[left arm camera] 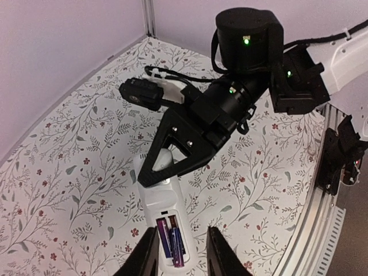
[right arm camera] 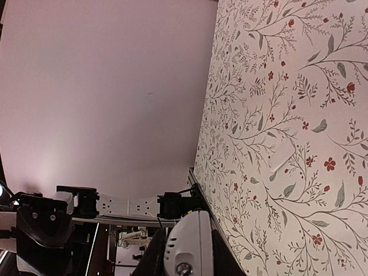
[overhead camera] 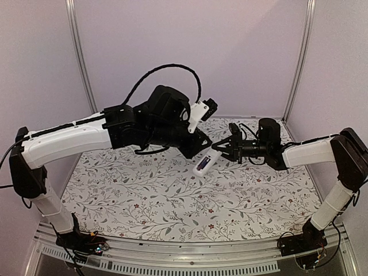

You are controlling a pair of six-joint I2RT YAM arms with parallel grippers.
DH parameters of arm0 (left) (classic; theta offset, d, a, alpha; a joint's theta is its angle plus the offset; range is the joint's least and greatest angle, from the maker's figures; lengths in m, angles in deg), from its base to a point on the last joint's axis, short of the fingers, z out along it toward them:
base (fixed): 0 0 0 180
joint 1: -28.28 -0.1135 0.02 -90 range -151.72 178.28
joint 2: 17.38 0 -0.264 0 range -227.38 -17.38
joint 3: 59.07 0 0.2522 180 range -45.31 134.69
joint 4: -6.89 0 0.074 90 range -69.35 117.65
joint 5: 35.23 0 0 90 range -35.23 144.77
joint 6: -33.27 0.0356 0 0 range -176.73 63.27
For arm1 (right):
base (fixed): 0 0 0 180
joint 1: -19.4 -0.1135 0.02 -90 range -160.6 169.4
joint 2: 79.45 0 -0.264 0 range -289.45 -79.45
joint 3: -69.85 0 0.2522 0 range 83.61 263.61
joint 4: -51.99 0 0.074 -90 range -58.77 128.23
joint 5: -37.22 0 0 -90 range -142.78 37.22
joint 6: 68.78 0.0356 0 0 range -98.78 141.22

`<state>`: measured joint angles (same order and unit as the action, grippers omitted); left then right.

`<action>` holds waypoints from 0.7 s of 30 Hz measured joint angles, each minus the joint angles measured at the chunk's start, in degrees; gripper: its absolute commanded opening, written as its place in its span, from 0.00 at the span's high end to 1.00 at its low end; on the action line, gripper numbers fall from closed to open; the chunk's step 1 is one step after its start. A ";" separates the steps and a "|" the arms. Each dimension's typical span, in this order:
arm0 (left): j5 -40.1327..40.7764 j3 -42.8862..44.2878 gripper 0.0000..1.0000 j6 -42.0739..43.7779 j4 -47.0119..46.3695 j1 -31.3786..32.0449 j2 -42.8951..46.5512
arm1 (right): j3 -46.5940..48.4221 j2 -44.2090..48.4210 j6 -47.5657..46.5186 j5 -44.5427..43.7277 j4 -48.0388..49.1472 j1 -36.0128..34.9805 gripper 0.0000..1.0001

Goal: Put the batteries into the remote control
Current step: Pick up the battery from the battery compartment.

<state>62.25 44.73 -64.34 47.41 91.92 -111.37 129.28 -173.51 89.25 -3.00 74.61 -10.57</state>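
Observation:
The white remote control (left arm camera: 156,198) is held above the table, back side up, with its battery compartment open. Two dark purple batteries (left arm camera: 172,241) lie side by side in the compartment. My right gripper (left arm camera: 164,164) is shut on the remote's far end; the remote's rounded end (right arm camera: 190,244) shows between its fingers in the right wrist view. My left gripper (left arm camera: 181,256) is open, its fingers above the remote. In the top view the remote (overhead camera: 204,163) hangs between the left gripper (overhead camera: 195,150) and the right gripper (overhead camera: 225,150).
A small flat white rectangular piece (right arm camera: 282,155) lies on the floral table cloth (overhead camera: 172,201). Pale walls close the back and sides. The metal rail (overhead camera: 190,261) runs along the near edge by the arm bases.

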 measured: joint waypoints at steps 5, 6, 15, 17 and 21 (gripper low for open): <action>-2.21 5.86 0.78 -0.15 9.92 -0.04 -6.78 | 0.00 0.00 -2.49 -0.33 -3.19 -0.15 1.00; -2.45 6.38 0.78 -0.15 11.61 -0.07 -8.13 | 0.00 0.02 -3.04 -0.44 -3.93 -0.24 1.00; -3.82 10.23 0.80 -0.15 20.63 -0.11 -14.40 | 0.00 1.16 -7.89 -1.70 -10.80 -0.57 1.00; -4.11 10.80 0.79 -0.15 21.33 -0.15 -14.88 | 0.00 1.44 -8.52 -1.75 -11.52 -0.74 1.00; -4.28 11.30 0.78 -0.17 22.18 -0.28 -15.89 | 0.00 1.75 -9.18 -1.77 -12.39 -0.92 1.00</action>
<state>57.97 56.03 -64.52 69.60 91.64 -127.26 129.28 -171.76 80.07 -4.77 62.21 -11.49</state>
